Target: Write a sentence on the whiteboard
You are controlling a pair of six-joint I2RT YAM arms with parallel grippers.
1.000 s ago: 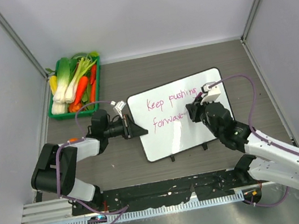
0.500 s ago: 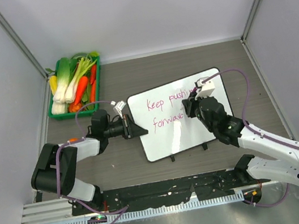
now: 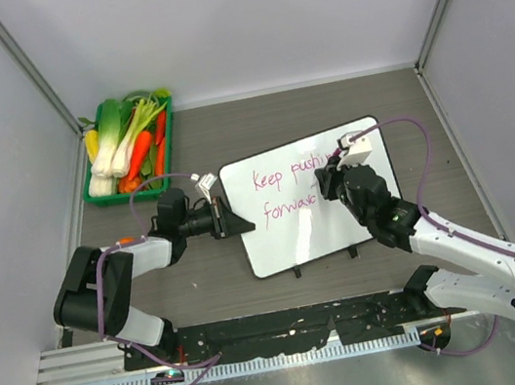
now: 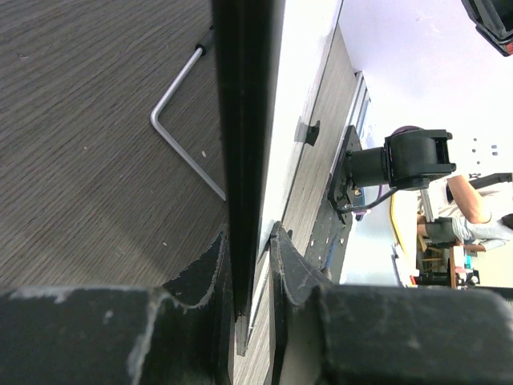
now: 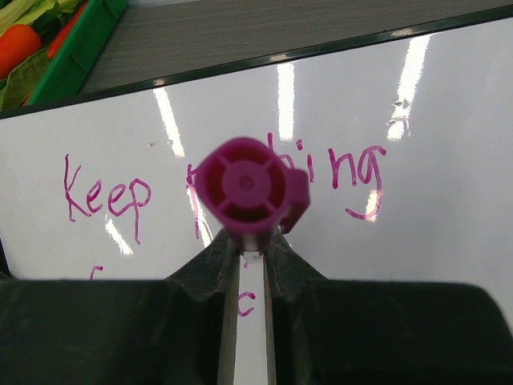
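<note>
We see a glossy whiteboard (image 3: pixel 297 240) standing in the middle of a dark wood-grain table (image 3: pixel 257 128), between pale matte walls (image 3: pixel 229 19)
Our left gripper (image 3: pixel 231 224) pinches the board's thin black left rim; the right gripper (image 3: pixel 328 183) is closed tight around a round magenta marker (image 5: pixel 243 186) over the pink handwriting (image 3: pixel 280 177). A green plastic tray (image 3: pixel 106 199) of vegetables (image 3: pixel 137 151) stands in the far left corner

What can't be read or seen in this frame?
- Top view: the right arm covers the end of both written lines on the whiteboard.
- Right wrist view: the marker hides its own tip and the middle of "pushing".
- Left wrist view: board edge-on, writing unseen.
</note>
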